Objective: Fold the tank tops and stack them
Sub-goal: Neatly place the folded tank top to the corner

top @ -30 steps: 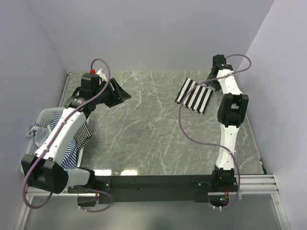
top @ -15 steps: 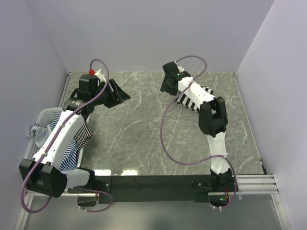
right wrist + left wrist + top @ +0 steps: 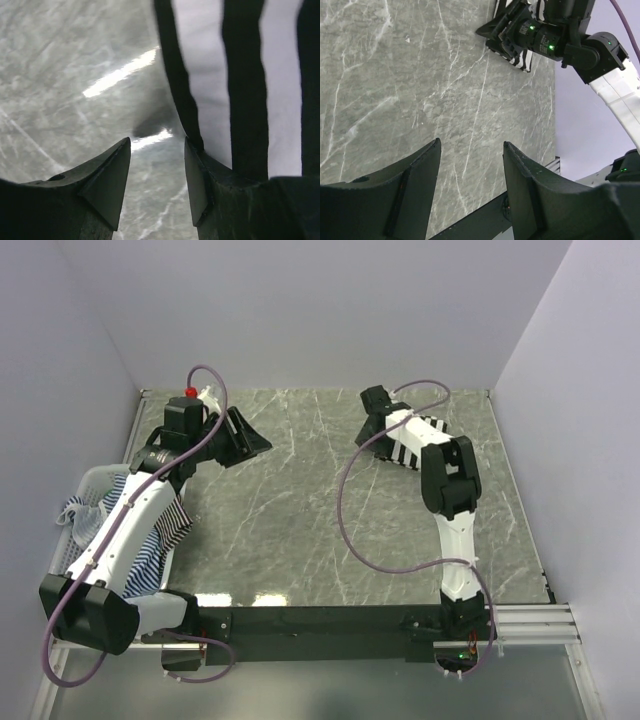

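Right arm has swung back in from far right. The right fingers (image 3: pixel 107 175) are spread and empty, low at the left edge of the folded black-and-white tank top (image 3: pixel 404 453) on the far-right desk (image 3: pixel 300 500). The left fingers (image 3: pixel 415 185) are spread, empty and unmoved. Blue-striped tops (image 3: pixel 160 552) wait in the basket (image 3: pixel 90 476), so the next one is probably due.

Folded tank top (image 3: pixel 403 453) far-R on table (image 3: pixel 300 510); other tops (image 3: pixel 160 540) in basket (image 3: pixel 95 473), near-L edge.

White mesh basket (image 3: pixel 92 476) sits at the left edge of the grey marble table (image 3: pixel 300 510)
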You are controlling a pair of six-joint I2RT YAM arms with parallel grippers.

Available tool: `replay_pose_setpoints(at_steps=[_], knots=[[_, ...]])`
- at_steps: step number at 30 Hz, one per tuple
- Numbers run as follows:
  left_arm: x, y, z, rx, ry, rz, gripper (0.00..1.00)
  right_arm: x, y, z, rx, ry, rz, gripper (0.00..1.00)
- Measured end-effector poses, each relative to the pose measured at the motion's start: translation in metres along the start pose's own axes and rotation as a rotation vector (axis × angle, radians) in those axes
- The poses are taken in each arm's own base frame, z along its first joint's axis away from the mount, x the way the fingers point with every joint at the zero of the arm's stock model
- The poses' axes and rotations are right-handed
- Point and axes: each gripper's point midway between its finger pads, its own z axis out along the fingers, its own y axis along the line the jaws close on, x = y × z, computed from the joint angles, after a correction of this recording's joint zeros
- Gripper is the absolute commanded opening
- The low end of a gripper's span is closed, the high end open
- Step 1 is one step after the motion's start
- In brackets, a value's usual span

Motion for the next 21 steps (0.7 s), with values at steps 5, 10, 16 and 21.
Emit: replay_pose_setpoints(at_steps=[5,10,16,21], knots=[[0.002,0.0,0.0,0.003,0.007,0.0,0.58,-0.012,-0.034,0.0,0.042,0.005,0.035,0.44],[0.002,-0.001,0.0,0.008,0.012,0.0,0.58,-0.04,-0.078,0.004,0.103,0.0,0.082,0.49],[0.003,-0.001,0.0,0.011,0.014,0.0,0.57,-0.089,-0.103,0.004,0.149,-0.031,0.118,0.49],[0.003,-0.001,0.0,0.01,0.016,0.0,0.57,-0.113,-0.115,0.017,0.148,-0.034,0.162,0.49]])
